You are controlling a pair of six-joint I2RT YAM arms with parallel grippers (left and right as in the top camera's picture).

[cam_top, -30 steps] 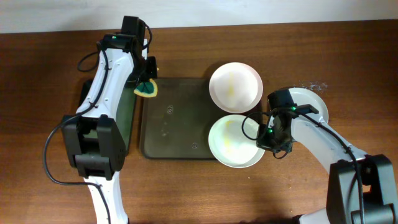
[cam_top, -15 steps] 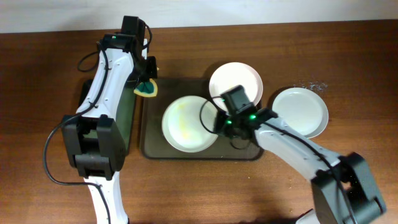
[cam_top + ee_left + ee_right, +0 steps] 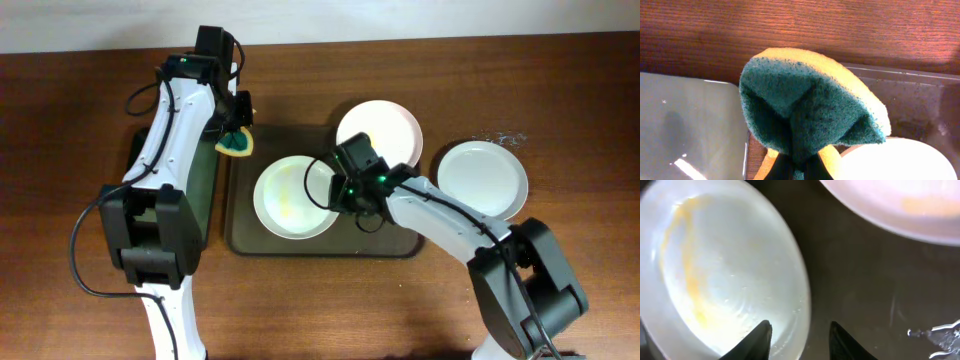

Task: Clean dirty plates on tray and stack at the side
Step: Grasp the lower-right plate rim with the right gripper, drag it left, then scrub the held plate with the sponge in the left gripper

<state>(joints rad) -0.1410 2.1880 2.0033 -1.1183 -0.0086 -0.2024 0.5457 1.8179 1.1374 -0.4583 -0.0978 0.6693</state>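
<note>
A white plate with a yellow smear [image 3: 290, 197] lies on the left half of the dark brown tray [image 3: 300, 246]. My right gripper [image 3: 337, 190] is open and straddles its right rim; in the right wrist view one fingertip [image 3: 761, 336] is over the plate [image 3: 720, 270] and the other is over the tray [image 3: 865, 280]. A second smeared plate [image 3: 378, 135] sits at the tray's far right corner, also in the right wrist view [image 3: 900, 205]. A third plate [image 3: 482, 180] lies on the table right of the tray. My left gripper [image 3: 237, 128] is shut on a green and yellow sponge [image 3: 810, 105] over the tray's far left corner.
A smaller black tray with a greenish base [image 3: 205, 190] lies left of the brown tray, under my left arm. Water drops [image 3: 500, 138] glisten on the table beyond the third plate.
My right gripper has dragged the smeared plate from the tray's right edge to its left half and has opened on the rim. The left arm has not moved.
</note>
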